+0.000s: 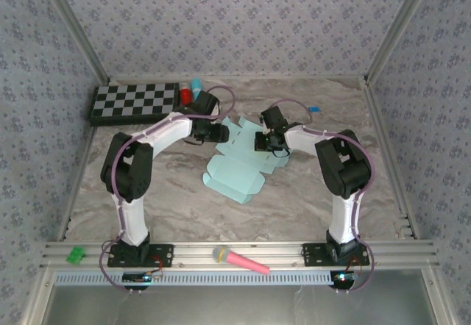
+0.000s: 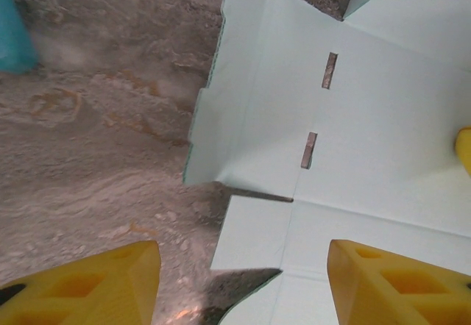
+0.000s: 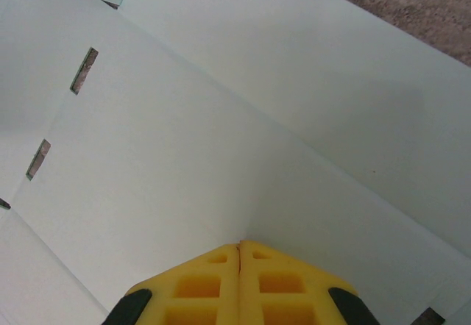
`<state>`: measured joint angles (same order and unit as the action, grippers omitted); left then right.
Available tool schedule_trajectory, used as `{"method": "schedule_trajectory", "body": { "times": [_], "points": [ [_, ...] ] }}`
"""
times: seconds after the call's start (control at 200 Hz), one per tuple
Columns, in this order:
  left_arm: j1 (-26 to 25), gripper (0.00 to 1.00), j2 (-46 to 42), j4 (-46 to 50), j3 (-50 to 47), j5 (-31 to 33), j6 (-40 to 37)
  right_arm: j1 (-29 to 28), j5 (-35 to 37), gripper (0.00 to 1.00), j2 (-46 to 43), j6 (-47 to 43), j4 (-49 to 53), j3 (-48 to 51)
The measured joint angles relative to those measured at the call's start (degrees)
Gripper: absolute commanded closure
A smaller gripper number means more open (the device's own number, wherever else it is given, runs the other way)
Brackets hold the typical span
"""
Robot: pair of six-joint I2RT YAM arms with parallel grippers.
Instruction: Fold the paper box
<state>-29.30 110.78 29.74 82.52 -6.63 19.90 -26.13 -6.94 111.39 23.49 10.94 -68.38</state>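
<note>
The paper box [image 1: 234, 165] lies unfolded, a flat pale aqua sheet of panels, flaps and tabs, at the middle of the marble table [image 1: 147, 193] between the two arms I am running. The left gripper [image 1: 221, 132] hangs over the sheet's far left edge. Its wrist camera shows me its yellow fingers [image 2: 96, 284] spread wide with nothing between them, one above bare marble and the other above the card. The right gripper [image 1: 266, 145] is at the far right part of the sheet. Through its own camera I see its jaws pressed flat together with nothing pinched, the tips pointing down at the middle of a panel and seeming to rest on the card. Two narrow slots [image 3: 85, 70] cut the panel ahead of it, to the left. Whether every flap lies quite flat I cannot tell.

In the far left corner sits a black-and-white checkerboard [image 1: 136, 103], with a red object and a turquoise one [image 1: 193, 91] just beside its right end and near the left arm's wrist. A small blue object [image 1: 314, 109] lies at the far right, well apart from the sheet. On the near aluminium rail [image 1: 412, 251], a pink stick with a pale head [image 1: 239, 259] rests between the two arm bases, and a green piece [image 1: 75, 254] sits at the rail's left end
</note>
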Motion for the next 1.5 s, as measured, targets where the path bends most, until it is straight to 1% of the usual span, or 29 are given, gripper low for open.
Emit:
{"method": "schedule_trajectory", "body": {
  "times": [0.16, 0.31, 0.5, 0.615, 0.735, 0.899, 1.139, 1.499],
  "points": [
    [0.00, 0.41, 2.60, -0.24, 0.00, -1.11, 1.73, 0.00, 0.00, 1.00, 0.00, 0.00, 0.02, 0.00],
    [0.00, 0.46, 3.63, -0.72, 0.00, -2.36, 2.84, 0.00, 0.02, 1.00, 0.00, 0.00, 0.07, -0.02],
    [0.00, 0.49, 4.85, -1.40, 0.00, -4.07, 3.63, 0.00, 0.02, 1.00, 0.00, 0.00, 0.11, -0.02],
    [0.00, 0.54, 5.05, -1.31, 0.00, -4.11, 3.80, 0.00, 0.02, 1.00, 0.00, 0.00, 0.11, -0.02],
    [0.00, 0.55, 5.03, -1.31, 0.00, -4.13, 3.76, 0.00, 0.02, 1.00, 0.00, 0.02, 0.11, -0.02],
    [-0.15, 0.61, 4.48, -1.27, 0.00, -4.13, 3.54, 0.00, 0.02, 1.00, 0.00, 0.02, 0.11, -0.02],
    [-1.51, 0.62, 2.84, -1.03, 0.00, -4.52, 3.50, 0.00, 0.04, 1.00, 0.00, 0.02, 0.13, -0.02],
    [-5.66, 0.62, 2.25, -1.11, 0.00, -6.69, 3.10, 0.02, 0.07, 1.00, 0.00, 0.02, 0.15, -0.02]
  ]
}}
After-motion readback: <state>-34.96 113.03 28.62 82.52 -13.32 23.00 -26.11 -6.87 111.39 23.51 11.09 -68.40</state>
